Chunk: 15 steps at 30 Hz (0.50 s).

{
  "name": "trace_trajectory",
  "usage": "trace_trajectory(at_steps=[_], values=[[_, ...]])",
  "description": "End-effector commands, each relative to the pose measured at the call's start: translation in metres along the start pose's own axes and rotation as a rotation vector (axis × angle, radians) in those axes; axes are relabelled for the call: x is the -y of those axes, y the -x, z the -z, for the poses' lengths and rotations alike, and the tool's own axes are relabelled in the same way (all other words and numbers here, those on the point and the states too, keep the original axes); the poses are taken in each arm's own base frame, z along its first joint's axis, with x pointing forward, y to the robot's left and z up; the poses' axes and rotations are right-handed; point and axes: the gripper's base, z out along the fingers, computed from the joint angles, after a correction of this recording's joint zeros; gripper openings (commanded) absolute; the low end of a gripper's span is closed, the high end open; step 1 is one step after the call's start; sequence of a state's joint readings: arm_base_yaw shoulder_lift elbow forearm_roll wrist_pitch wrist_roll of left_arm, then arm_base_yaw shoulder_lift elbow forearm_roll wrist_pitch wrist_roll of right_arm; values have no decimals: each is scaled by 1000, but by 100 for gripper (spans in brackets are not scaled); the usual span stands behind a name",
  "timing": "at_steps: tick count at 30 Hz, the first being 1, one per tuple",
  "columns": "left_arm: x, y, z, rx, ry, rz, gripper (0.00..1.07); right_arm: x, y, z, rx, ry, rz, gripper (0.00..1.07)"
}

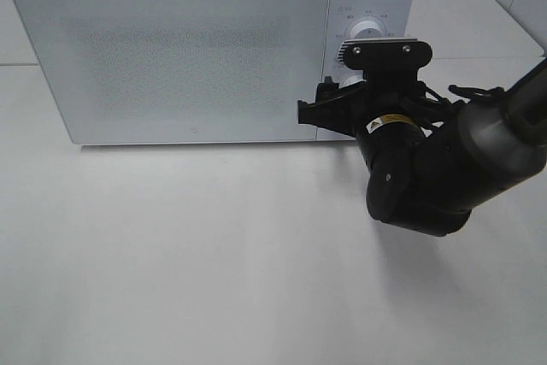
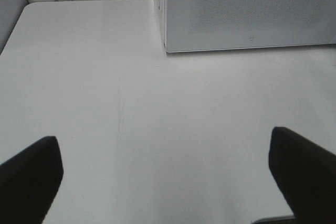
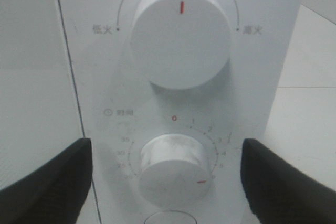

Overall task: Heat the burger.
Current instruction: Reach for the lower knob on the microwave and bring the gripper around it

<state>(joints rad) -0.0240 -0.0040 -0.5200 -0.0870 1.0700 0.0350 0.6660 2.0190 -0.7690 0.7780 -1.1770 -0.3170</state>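
The burger is out of view; the white microwave (image 1: 188,49) stands with its door shut. My right gripper (image 3: 167,182) is up against the control panel. Its two black fingers (image 3: 47,182) stand on either side of the lower timer knob (image 3: 170,169), open and apart from it. That knob's red mark points down to the right, away from the red zero. In the high view the right gripper (image 1: 344,96) covers the lower part of the panel. My left gripper (image 2: 168,177) is open over the bare white table (image 2: 157,103), holding nothing.
The upper power knob (image 3: 181,35) has its red mark straight up, and shows above the right wrist (image 1: 367,30). The microwave's front corner (image 2: 168,45) lies ahead of the left gripper. The right arm (image 1: 461,160) reaches in from the right edge.
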Motion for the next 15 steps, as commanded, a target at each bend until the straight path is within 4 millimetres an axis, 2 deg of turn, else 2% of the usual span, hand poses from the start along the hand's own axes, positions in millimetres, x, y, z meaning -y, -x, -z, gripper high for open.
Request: trace_trajectory(at_steps=[1, 8, 15], values=[[1, -2, 3, 24, -2, 4, 100, 4, 3, -8, 13, -9, -1, 76], [1, -2, 2, 22, -2, 4, 100, -2, -6, -16, -2, -5, 6, 76], [1, -2, 2, 17, -2, 5, 100, -2, -2, -23, 15, -22, -11, 76]])
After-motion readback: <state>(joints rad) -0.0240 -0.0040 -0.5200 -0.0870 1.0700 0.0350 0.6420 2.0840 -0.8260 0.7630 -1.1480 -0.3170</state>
